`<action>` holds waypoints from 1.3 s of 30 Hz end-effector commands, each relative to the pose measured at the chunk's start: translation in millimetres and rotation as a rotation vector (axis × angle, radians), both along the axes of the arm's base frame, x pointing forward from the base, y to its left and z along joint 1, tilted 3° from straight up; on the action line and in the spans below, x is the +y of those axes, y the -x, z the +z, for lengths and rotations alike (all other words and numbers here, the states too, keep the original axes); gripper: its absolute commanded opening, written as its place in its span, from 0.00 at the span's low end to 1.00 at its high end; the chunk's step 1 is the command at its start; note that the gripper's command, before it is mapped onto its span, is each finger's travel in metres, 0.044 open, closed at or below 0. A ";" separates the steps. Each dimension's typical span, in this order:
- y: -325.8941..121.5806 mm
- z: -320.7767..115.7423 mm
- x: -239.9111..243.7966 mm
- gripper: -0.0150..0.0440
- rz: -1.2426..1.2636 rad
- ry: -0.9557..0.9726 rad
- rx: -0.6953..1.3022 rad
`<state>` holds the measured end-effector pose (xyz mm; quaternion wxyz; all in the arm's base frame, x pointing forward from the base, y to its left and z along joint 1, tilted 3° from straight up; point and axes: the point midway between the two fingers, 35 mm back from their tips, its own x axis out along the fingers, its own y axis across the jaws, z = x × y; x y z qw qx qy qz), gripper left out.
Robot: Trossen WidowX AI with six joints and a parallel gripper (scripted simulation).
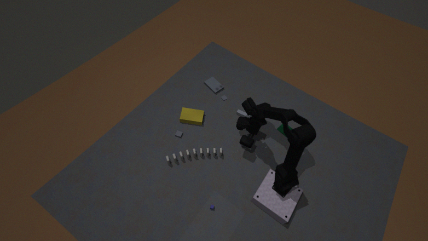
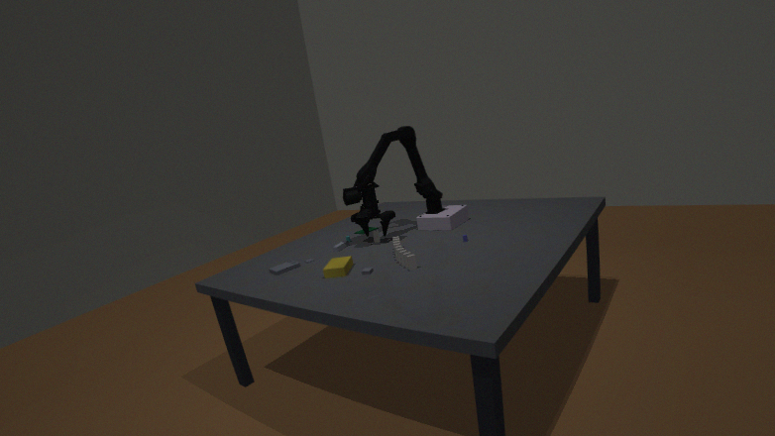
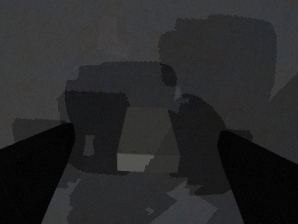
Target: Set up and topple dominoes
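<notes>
A curved row of several pale dominoes (image 1: 201, 151) (image 2: 411, 262) stands upright. A separate pale domino (image 2: 377, 237) (image 3: 147, 131) stands upright on the table beyond the arm-side end of the row. My gripper (image 2: 377, 233) (image 3: 147, 135) points down over this separate domino, with one finger on each side of it. The fingers are wide open, and the wrist view shows a gap between each finger and the domino. In the top view the arm hides the fingertips and this domino.
A yellow block (image 1: 191, 116) (image 2: 338, 267), a small grey piece (image 1: 179, 133) and a grey slab (image 1: 213, 84) lie beyond the row. A white bar (image 1: 241, 113) (image 2: 339, 246), a teal piece (image 2: 348, 238) and a green sheet (image 2: 366, 231) lie near the gripper. A blue cube (image 1: 212, 206) lies apart.
</notes>
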<state>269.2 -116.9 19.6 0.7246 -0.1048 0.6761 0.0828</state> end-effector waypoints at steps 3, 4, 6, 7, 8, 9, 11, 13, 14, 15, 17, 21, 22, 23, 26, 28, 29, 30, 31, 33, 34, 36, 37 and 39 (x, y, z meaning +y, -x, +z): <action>-0.3 -1.4 0.5 0.69 0.003 -0.003 -0.001; -0.3 -1.4 0.5 0.64 0.003 -0.003 -0.001; -0.3 -1.4 0.5 0.56 0.003 -0.003 -0.001; -0.3 -1.4 0.5 0.51 0.003 -0.003 -0.001; -0.3 -1.4 0.5 0.47 0.003 -0.003 -0.001; -0.3 -1.4 0.5 0.44 0.003 -0.003 -0.001; -0.3 -1.4 0.5 0.44 0.003 -0.003 -0.001; -0.3 -1.4 0.5 0.44 0.003 -0.003 -0.001; -0.3 -1.4 0.5 0.44 0.003 -0.003 -0.001; -0.3 -1.4 0.5 0.44 0.003 -0.003 -0.001; -0.3 -1.4 0.5 0.44 0.003 -0.003 -0.001; -3.6 22.5 -1.4 0.44 0.003 -0.002 -0.002; -4.6 39.5 -2.1 0.44 0.002 -0.002 -0.002; -4.4 56.8 -2.4 0.44 0.002 -0.001 -0.002; 1.8 105.8 -0.5 0.44 0.001 0.000 -0.001; 7.7 128.7 1.7 0.44 0.000 0.000 0.000; 9.1 133.2 2.2 0.44 0.000 0.000 0.000; 9.6 134.9 2.4 0.44 0.000 0.000 0.000; 9.6 134.9 2.4 0.44 0.000 0.000 0.000; 9.6 134.9 2.4 0.44 0.000 0.000 0.000; 9.6 134.9 2.4 0.44 0.000 0.000 0.000; 8.7 134.9 4.4 0.44 0.008 0.000 0.000; 5.9 134.9 10.2 0.44 0.031 0.001 0.000; -3.3 135.0 32.6 0.44 0.119 0.005 0.001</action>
